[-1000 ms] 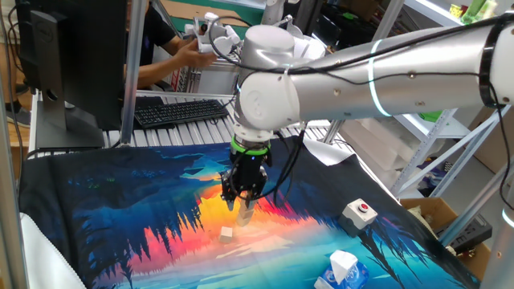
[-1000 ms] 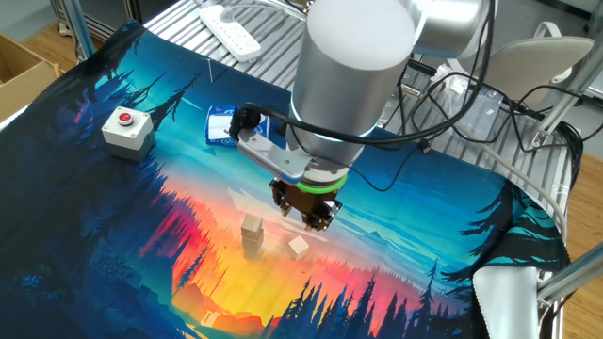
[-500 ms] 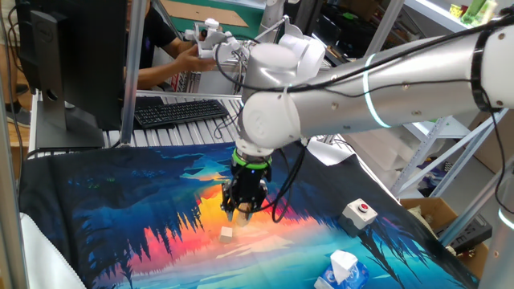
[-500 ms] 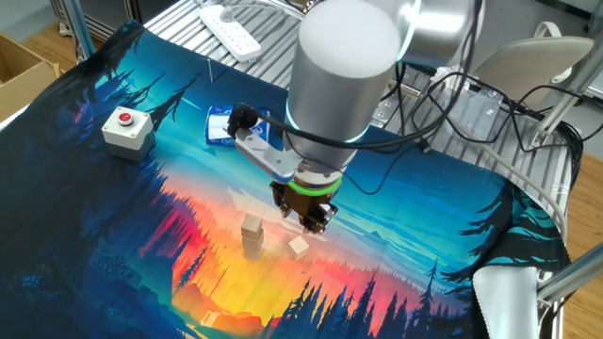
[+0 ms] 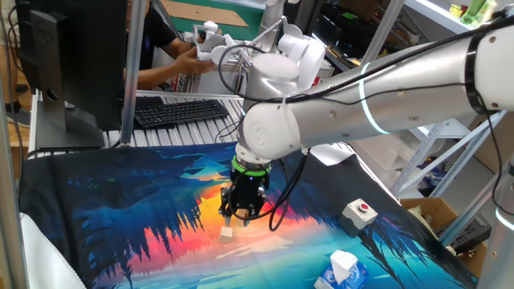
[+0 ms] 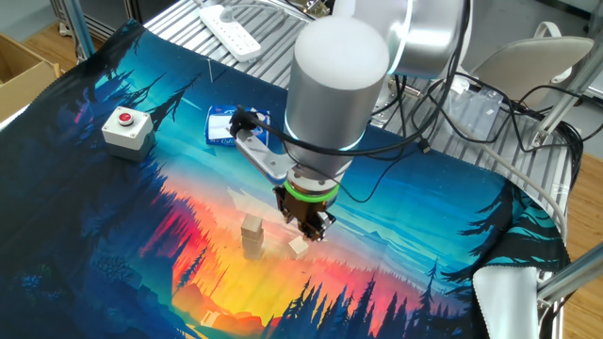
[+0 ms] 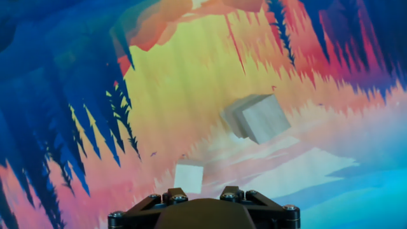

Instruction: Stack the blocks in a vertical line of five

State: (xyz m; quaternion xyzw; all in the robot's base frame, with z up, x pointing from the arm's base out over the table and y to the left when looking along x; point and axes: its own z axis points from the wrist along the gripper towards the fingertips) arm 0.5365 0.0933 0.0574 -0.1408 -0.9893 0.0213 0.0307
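The robot's black two-finger end effector (image 6: 308, 233) has descended, fingers parted and empty, over a loose pale wooden cube (image 6: 299, 248) beside the short block stack (image 6: 252, 235); a grasp looks imminent.

A: What is standing over the mat (image 5: 120, 217)?
B: The gripper (image 5: 238, 215) is pointing down, hanging just above a single pale block (image 5: 227, 234).

A: What is lying toward the right?
B: A white box with a red button (image 5: 359, 212) is sitting near a tissue pack (image 5: 341, 269).
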